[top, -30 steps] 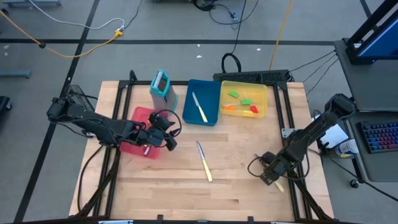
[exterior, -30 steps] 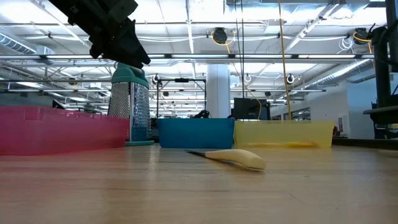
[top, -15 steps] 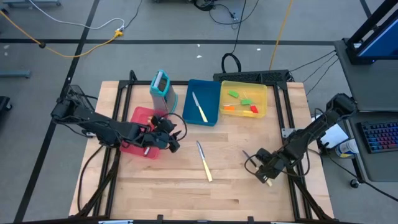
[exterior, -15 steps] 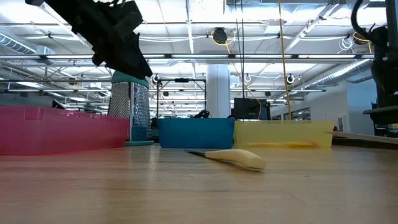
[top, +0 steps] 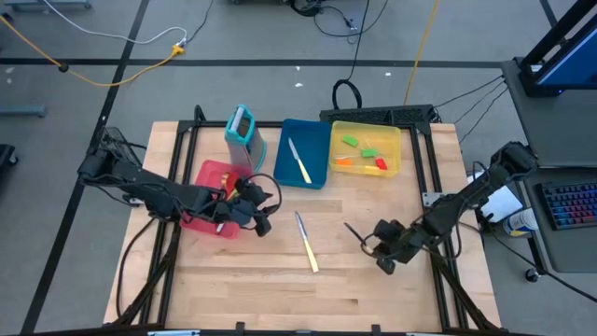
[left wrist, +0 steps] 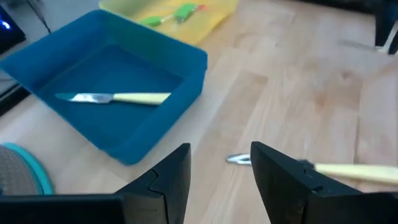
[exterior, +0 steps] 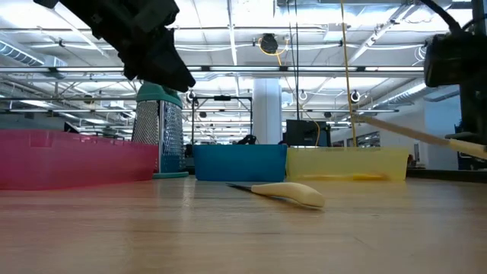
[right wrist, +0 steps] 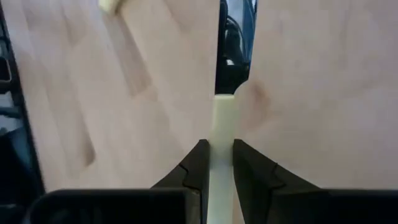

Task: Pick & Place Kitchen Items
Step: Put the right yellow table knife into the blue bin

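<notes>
A wooden table [top: 280, 271] on a grey concrete floor, seen from overhead. The left gripper [top: 259, 217] hangs at the red tray's [top: 207, 175] edge, its jaws parted and holding nothing. A cream-handled knife [top: 306, 241] lies on the bare wood just beyond those jaws. Farther off stand a teal-topped box grater [top: 242, 128], a blue tray [top: 308, 175] with a second knife [top: 298, 161] in it, and a yellow tray [top: 403, 149] with green and orange mini spatulas [top: 362, 154]. The right gripper [top: 381, 245] is out over the table's right side, closed on a slim utensil [top: 355, 231] that sticks out from its jaws.

At table height, an open hall with ceiling lights lies behind. The knife on the wood [exterior: 289, 193] rests in front of the blue tray [exterior: 240, 162]. The right arm's held utensil [exterior: 415, 132] slants above the table.

From the left wrist, the left gripper [left wrist: 221, 171] has its dark fingers [left wrist: 277, 171] spread, with the loose knife's blade tip [left wrist: 238, 159] between them and its cream handle beyond one finger. The blue tray's knife [left wrist: 115, 98] lies farther ahead.

From the right wrist, the right gripper [right wrist: 217, 163] pinches a cream handle [right wrist: 224, 127] tightly between its jaws.
</notes>
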You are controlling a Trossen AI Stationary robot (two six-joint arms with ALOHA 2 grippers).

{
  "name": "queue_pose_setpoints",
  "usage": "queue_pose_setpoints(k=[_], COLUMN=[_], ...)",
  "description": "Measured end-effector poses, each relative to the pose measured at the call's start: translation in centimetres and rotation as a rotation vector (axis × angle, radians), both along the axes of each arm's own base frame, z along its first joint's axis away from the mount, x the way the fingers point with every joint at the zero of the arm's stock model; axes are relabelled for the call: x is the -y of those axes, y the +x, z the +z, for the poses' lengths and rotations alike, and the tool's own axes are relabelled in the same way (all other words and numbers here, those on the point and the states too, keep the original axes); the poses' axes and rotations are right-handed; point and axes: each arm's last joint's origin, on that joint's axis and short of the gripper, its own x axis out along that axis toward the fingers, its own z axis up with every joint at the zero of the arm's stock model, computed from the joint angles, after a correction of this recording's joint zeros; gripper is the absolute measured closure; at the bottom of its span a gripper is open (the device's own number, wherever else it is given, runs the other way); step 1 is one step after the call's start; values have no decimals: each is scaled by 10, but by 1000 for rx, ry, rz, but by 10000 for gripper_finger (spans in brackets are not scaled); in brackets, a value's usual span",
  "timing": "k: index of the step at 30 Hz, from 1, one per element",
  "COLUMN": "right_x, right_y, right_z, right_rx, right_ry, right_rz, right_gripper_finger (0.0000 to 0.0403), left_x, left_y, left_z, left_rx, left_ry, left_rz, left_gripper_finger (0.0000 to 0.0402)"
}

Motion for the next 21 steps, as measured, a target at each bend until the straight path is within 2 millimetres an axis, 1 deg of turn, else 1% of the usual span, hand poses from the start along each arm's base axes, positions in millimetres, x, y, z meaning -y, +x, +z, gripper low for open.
queue_pose_setpoints(k=[3,6,12,16,21], right_x=[5,11,24,37,58], right_y=[5,13,38,56,75], right_z=[1,5,20,31,40], right_rx=[62,161,423,547,658], right_ry=[-77,-172,-425,-531,-664], right_rz=[-18,-48,-94,-118,-247], right_gripper_finger=[358,358,358,358,358], left_x=[0,-1,-1,-1,-1], left_y=[0,0,2,2,3], left_z=[0,-1,1,2,2], left_rx=[8,9,37,49,55], left_ry=[-13,-25,-42,-44,-32], left_rz=[9,26,36,35,25], left_gripper_finger=[231,231,231,231,231])
